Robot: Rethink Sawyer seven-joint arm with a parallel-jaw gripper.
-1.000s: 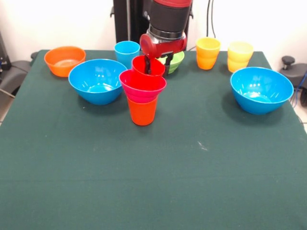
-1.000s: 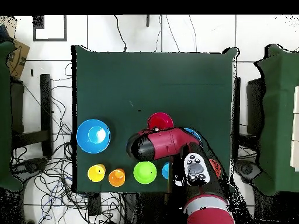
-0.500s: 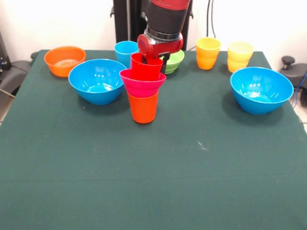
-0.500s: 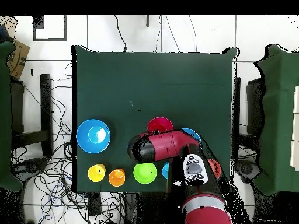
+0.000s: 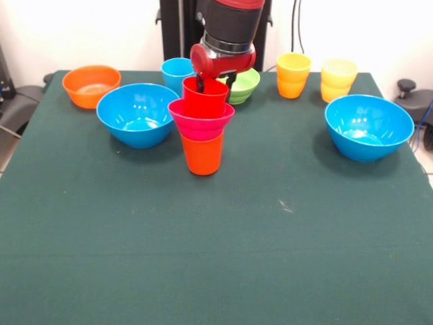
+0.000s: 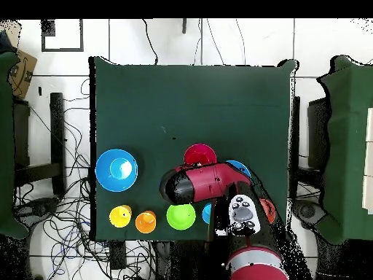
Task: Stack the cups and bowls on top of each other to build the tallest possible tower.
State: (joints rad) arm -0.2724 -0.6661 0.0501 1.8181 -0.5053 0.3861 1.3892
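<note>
The tower stands mid-table: an orange cup (image 5: 201, 154) carries a pink-red bowl (image 5: 201, 122), and a red cup (image 5: 205, 99) sits upright in that bowl. My gripper (image 5: 214, 82) hovers right over the red cup's rim, open, with one dark finger (image 5: 200, 84) dipping inside the cup and the other at its right rim. In the overhead view the arm's head (image 6: 200, 182) covers the gripper, and only the tower's red top (image 6: 199, 154) shows beside it.
Left of the tower are a large blue bowl (image 5: 138, 114), an orange bowl (image 5: 91, 85) and a light blue cup (image 5: 178, 70). A lime-green bowl (image 5: 243, 86) sits behind the gripper. To the right stand a yellow-orange cup (image 5: 293, 74), a pale yellow cup (image 5: 338, 79) and another blue bowl (image 5: 369, 126).
The red cup went from tilted to upright and settled into the pink-red bowl. The gripper shifted slightly left and stayed at about the same height.
</note>
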